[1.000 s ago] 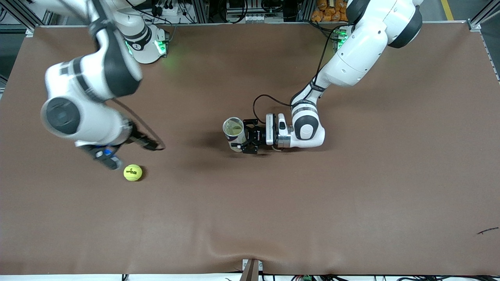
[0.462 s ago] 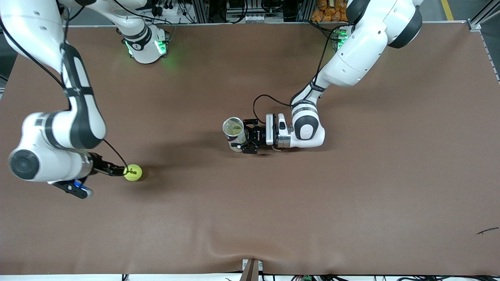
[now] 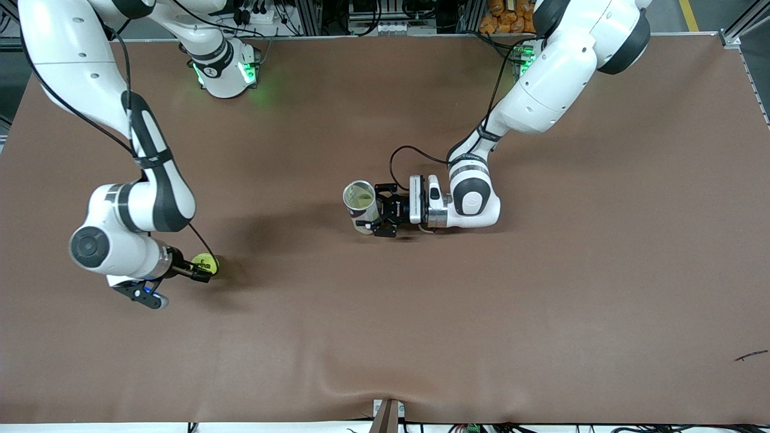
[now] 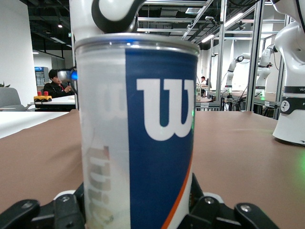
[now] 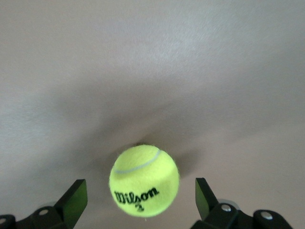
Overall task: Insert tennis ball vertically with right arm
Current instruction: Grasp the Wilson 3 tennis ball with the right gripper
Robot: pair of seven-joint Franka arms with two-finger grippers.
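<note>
Ball pickup pending: right gripper [image 5: 138, 202] wide open above yellow felt tennis ball [image 3: 207, 263] on brown table [image 3: 421, 331]. Left gripper [image 3: 380, 218] clamps upright clear plastic ball can [image 3: 360, 205] mid-table. Grasp, carry, insert remain.

A brown table cover [image 3: 421, 331] bears a small dark scrap [image 3: 751, 356].

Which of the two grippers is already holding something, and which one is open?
The left gripper is shut on the upright Wilson ball can at mid-table. The right gripper is open, its fingers still above the tennis ball on the table.
</note>
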